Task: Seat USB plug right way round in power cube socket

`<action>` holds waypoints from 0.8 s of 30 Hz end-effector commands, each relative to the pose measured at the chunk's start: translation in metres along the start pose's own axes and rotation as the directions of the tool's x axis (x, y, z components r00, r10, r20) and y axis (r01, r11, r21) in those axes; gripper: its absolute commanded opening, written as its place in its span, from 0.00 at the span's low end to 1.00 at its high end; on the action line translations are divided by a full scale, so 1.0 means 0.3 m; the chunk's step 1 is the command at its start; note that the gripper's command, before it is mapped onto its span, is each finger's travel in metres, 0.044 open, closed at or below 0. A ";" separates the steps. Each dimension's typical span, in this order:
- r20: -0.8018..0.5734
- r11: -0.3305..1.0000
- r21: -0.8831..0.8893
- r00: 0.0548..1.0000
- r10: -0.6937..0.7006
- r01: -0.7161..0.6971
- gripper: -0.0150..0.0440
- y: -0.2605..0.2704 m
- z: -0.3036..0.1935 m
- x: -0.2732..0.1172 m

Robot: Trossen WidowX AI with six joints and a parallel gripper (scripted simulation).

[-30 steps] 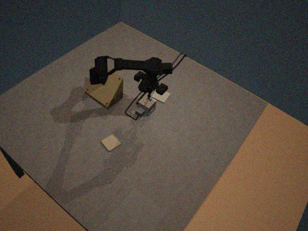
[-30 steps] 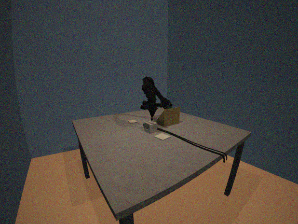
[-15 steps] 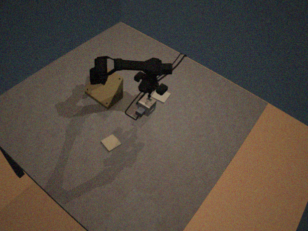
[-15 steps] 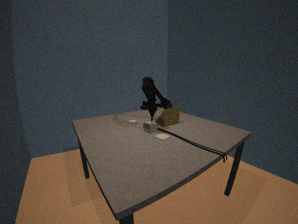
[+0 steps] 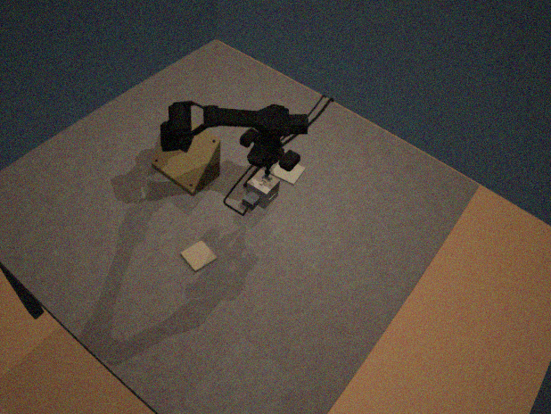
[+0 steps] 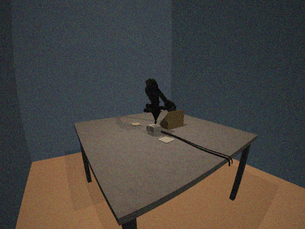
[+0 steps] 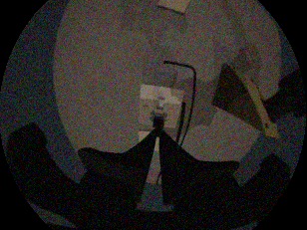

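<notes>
Pincer (image 7: 157,122) clamps USB plug (image 7: 158,117) upright above power cube (image 5: 263,186).

my arm (image 5: 250,120): black all over, matte, no markings
my gripper (image 5: 267,170): black, same as the arm
USB plug (image 5: 267,177): dark, small; exact shade hard to tell in this light
power cube (image 5: 263,186): pale grey-white on top, darker grey side faces
cables (image 6: 197,147): black, a pair, plain
wedge block (image 5: 189,166): tan yellow-brown, darker on the shaded face
near pad (image 5: 199,255): cream, plain square
pad right of cube (image 5: 291,173): off-white, plain
table top (image 5: 339,232): flat grey, unpatterned
table legs (image 6: 239,172): dark, near black
floor (image 5: 468,312): orange-tan
walls (image 6: 86,61): deep blue
</notes>
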State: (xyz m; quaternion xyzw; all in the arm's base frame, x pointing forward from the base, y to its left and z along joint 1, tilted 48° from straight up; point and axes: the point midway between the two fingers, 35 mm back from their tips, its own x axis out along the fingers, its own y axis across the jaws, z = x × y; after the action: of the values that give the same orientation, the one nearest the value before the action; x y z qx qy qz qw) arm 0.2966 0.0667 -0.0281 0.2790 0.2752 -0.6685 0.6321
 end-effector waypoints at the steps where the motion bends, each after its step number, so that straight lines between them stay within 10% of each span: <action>1: -0.007 1.000 -0.005 1.000 -0.004 0.004 0.25 -0.003 -0.002 0.003; 24: -0.027 1.000 -0.004 1.000 -0.004 0.004 0.25 -0.001 -0.006 0.013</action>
State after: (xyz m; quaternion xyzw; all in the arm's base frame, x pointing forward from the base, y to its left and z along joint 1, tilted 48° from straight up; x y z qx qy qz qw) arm 0.2969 0.0655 -0.0311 0.2863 0.2811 -0.6659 0.6289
